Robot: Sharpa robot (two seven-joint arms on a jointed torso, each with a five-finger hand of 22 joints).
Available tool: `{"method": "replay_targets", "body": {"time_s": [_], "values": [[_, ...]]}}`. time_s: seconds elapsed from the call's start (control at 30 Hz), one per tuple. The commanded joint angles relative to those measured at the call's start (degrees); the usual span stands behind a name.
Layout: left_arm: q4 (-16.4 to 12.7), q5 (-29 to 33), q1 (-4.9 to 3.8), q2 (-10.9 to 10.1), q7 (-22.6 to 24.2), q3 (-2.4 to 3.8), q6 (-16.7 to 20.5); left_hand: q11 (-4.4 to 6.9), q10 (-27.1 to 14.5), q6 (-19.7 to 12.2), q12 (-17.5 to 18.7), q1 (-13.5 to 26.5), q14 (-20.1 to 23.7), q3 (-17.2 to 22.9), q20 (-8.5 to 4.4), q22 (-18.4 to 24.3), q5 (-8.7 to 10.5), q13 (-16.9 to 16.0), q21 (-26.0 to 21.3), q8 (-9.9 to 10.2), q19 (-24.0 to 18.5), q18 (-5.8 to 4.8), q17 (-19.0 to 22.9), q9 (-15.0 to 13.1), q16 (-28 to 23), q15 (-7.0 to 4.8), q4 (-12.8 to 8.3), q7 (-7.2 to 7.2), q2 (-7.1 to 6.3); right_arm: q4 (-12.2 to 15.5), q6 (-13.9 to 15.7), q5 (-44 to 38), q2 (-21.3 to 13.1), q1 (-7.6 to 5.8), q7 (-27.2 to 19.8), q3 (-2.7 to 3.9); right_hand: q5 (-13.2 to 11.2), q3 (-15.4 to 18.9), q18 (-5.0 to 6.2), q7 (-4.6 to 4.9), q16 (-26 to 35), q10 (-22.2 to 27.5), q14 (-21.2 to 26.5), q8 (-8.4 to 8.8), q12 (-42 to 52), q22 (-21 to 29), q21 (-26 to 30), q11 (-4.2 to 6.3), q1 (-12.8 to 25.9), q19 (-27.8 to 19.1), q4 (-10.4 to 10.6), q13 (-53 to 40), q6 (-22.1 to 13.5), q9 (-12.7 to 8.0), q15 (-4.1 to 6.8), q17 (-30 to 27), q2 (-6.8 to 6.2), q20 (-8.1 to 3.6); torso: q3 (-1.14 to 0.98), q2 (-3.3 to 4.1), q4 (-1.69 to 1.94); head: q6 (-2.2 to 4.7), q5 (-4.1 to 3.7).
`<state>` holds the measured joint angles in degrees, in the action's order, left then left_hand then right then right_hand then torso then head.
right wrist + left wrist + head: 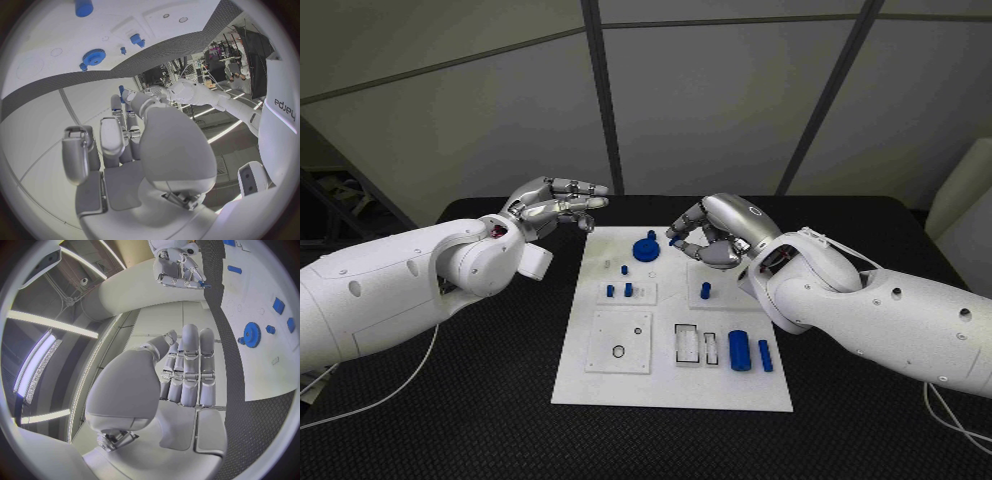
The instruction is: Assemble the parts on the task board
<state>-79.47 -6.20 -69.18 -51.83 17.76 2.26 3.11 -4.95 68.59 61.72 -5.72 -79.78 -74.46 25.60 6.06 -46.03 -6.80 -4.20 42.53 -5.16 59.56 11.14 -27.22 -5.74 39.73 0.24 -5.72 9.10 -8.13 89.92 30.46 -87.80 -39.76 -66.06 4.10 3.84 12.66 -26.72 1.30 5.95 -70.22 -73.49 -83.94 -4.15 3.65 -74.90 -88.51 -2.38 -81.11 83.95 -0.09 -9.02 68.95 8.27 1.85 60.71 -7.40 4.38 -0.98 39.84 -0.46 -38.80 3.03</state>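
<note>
The white task board [733,385] lies in the middle of the table. On it I see a blue gear [646,248], small blue pegs [619,291] standing in a block, another peg [705,291], a blue cylinder [738,350] and a blue bar [764,355]. My right hand [715,230] hovers over the board's far end, beside the gear, and pinches a small blue part [121,90] at its fingertips; the same small blue part [203,285] is seen from the left wrist. My left hand [560,208] hangs beyond the board's far left corner, fingers stretched out, holding nothing.
The black table [459,410] stretches free on both sides of the board. A white cable [387,385] trails from my left arm near the table's left front. The near left of the board carries a square plate with holes [620,340].
</note>
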Motion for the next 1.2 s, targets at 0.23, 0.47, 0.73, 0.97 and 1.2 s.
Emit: {"method": "replay_targets", "body": {"time_s": [0.23,0.47,0.73,0.97,1.2], "values": [[-0.04,0.36,-0.09,-0.01,1.14,0.04,-0.05,-0.25,0.11,-0.18,-0.02,0.03,0.26,-0.04,-0.01,0.08,-0.03,-0.08,-0.33,0.27,-0.08,-0.61,0.08,0.04,-0.33,-0.17,-0.23,0.1,0.65,-0.05,-0.29,0.02,-0.09,-0.1,-0.38,0.03,0.2,-0.03,-0.83,0.15,-0.14,-0.22,-1.22,-0.36,-0.08,-13.58,0.01,-0.08,0.26,5.1,-0.21,-0.02,0.14,0.06,0.4,-0.06,0.41,-0.39,-0.01,0.0,0.01,0.05,-0.01],[0.03,0.36,-0.09,0.08,1.16,0.04,-0.09,-0.25,0.11,-0.18,-0.02,0.03,0.26,-0.04,-0.01,0.08,-0.03,-0.08,-0.33,0.27,-0.08,-0.61,0.08,0.04,-0.33,-0.17,-0.23,0.1,0.65,-0.09,-0.31,0.06,-0.13,-0.1,-0.41,0.03,0.2,-0.03,-0.83,0.15,-0.14,-0.22,-1.22,-0.36,-0.08,-13.58,0.01,-0.08,0.26,5.1,-0.21,-0.02,0.14,0.06,0.4,-0.06,0.41,-0.39,-0.02,-0.02,-0.03,1.03,0.11],[0.08,0.36,-0.09,0.13,1.19,0.04,-0.1,-0.25,0.11,-0.18,-0.02,0.03,0.26,-0.04,-0.01,0.08,-0.03,-0.08,-0.33,0.27,-0.08,-0.61,0.08,0.04,-0.33,-0.17,-0.23,0.1,0.65,-0.09,-0.31,0.08,-0.16,-0.1,-0.42,0.03,0.2,-0.03,-0.83,0.15,-0.14,-0.22,-1.22,-0.36,-0.08,-13.58,0.01,-0.08,0.26,5.1,-0.21,-0.02,0.14,0.06,0.4,-0.06,0.41,-0.39,-0.02,0.0,-0.02,2.27,0.18],[0.08,0.36,-0.09,0.14,1.2,0.04,-0.09,-0.25,0.11,-0.18,-0.02,0.03,0.26,-0.04,-0.01,0.08,-0.03,-0.08,-0.33,0.27,-0.08,-0.61,0.08,0.04,-0.33,-0.17,-0.23,0.1,0.65,-0.1,-0.31,0.09,-0.16,-0.1,-0.43,0.03,0.2,-0.03,-0.83,0.15,-0.14,-0.22,-1.22,-0.36,-0.08,-13.58,0.01,-0.08,0.26,5.1,-0.21,-0.02,0.14,0.06,0.4,-0.06,0.41,-0.39,-0.02,-0.01,0.02,2.59,0.25],[0.1,0.36,-0.09,0.1,1.19,0.04,-0.06,-0.25,0.11,-0.18,-0.02,0.03,0.26,-0.04,-0.01,0.08,-0.03,-0.08,-0.33,0.27,-0.08,-0.61,0.08,0.04,-0.33,-0.17,-0.23,0.1,0.65,-0.12,-0.33,0.1,-0.17,-0.1,-0.43,0.03,0.2,-0.03,-0.83,0.15,-0.14,-0.22,-1.22,-0.36,-0.08,-13.58,0.01,-0.08,0.26,5.1,-0.21,-0.02,0.14,0.06,0.4,-0.06,0.41,-0.39,-0.02,-0.02,0.0,2.68,0.32]]}}
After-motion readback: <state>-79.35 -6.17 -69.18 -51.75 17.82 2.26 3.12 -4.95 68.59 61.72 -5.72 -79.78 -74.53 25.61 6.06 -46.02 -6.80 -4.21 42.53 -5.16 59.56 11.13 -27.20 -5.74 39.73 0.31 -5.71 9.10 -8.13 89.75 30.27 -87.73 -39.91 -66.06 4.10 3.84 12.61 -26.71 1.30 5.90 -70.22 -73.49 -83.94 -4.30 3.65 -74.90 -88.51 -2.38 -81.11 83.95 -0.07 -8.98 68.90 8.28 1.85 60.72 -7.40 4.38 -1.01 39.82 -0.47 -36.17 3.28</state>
